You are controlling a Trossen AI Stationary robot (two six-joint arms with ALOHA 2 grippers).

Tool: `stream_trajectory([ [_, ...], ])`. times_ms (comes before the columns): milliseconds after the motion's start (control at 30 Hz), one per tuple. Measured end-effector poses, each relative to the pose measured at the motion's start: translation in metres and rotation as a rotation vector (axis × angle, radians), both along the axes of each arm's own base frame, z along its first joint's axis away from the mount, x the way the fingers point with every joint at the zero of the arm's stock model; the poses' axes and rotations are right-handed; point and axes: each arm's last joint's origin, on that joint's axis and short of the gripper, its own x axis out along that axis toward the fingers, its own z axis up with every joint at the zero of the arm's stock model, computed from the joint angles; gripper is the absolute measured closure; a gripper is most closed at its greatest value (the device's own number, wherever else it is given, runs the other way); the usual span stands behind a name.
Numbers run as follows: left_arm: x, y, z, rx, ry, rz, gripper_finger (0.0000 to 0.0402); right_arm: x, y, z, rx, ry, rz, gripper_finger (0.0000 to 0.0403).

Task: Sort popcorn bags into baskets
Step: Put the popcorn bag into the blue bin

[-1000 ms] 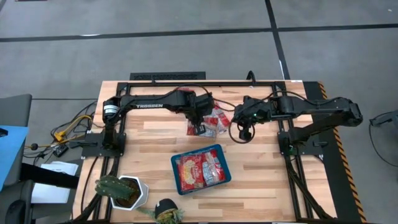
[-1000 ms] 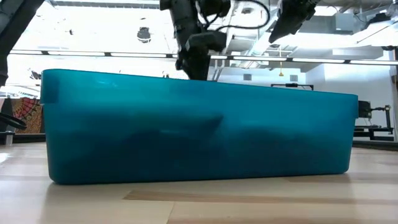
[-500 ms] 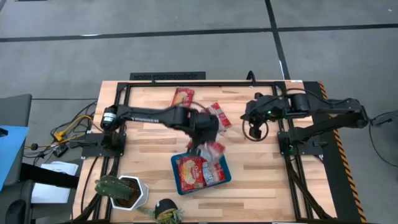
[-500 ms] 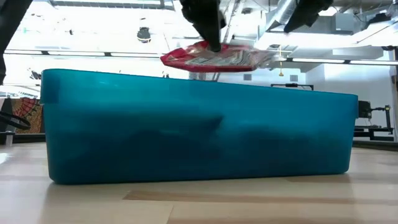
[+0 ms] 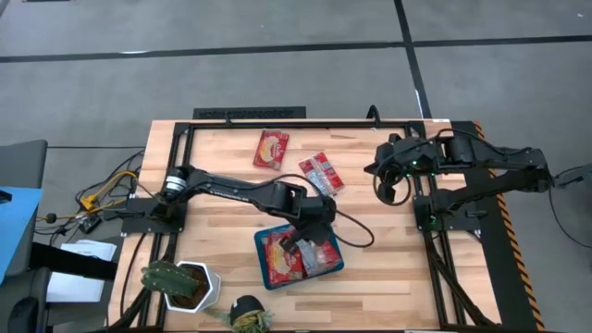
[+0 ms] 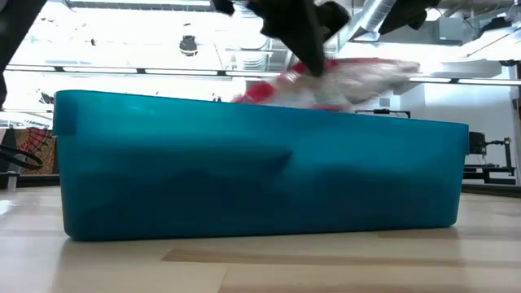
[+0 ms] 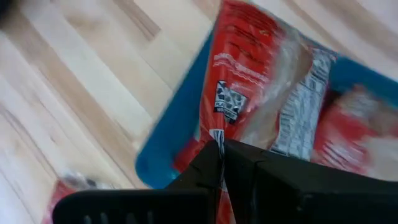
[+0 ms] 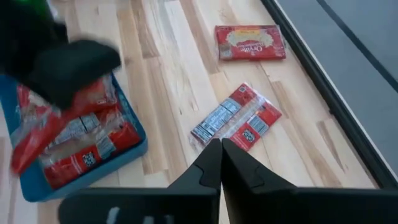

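Note:
My left gripper point(image 5: 310, 231) point(image 7: 221, 148) hangs over the teal tray point(image 5: 263, 242) point(image 6: 244, 179), shut on a red popcorn packet point(image 7: 249, 74) point(image 6: 350, 77). More red packets point(image 5: 283, 255) point(image 8: 74, 146) lie flat inside the tray. Two packets rest flat on the bare wood farther off: one point(image 5: 271, 148) point(image 8: 250, 42) near the far edge, another point(image 5: 322, 173) point(image 8: 236, 118) in the middle. My right gripper point(image 5: 381, 174) point(image 8: 221, 146) waits shut above the table's right part, touching nothing. My left gripper pinches the packet between its two fingers at one end point(image 7: 216, 132), coming from above and slanting. The packet is lifted clear and juts out from the fingertips over the tray's inside. In the low view it shows just above the tray's rim, lying roughly level.
A white pot with a cactus point(image 5: 180, 282) and a second small plant point(image 5: 248, 314) stand at the near left edge. Dark frame rails point(image 5: 250, 113) border the table's far edge and sides. Bare wood lies between the tray and the loose packets.
My left gripper has carried a packet from the loose pile in the table's middle toward the near edge, and it now stands over the tray. The packet went with it, lifted clear. My right gripper has drawn back a little toward the table's right edge.

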Motion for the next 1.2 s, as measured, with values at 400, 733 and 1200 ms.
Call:
stream_trajectory([
  [400, 0.007, -0.001, -0.024, 0.064, 0.056, -0.082, 0.0391, -0.001, 0.004, -0.004, 0.006, 0.05, 0.02, 0.0377],
  [733, 0.012, 0.0, -0.007, 0.07, -0.035, -0.067, 0.0272, -0.002, 0.004, -0.005, 0.004, 0.056, 0.022, 0.0368],
  [1200, -0.044, 0.141, 0.092, -0.162, -0.167, 0.958, 0.0233, 0.005, -0.007, -0.016, -0.192, -0.004, -0.118, 0.0363],
])
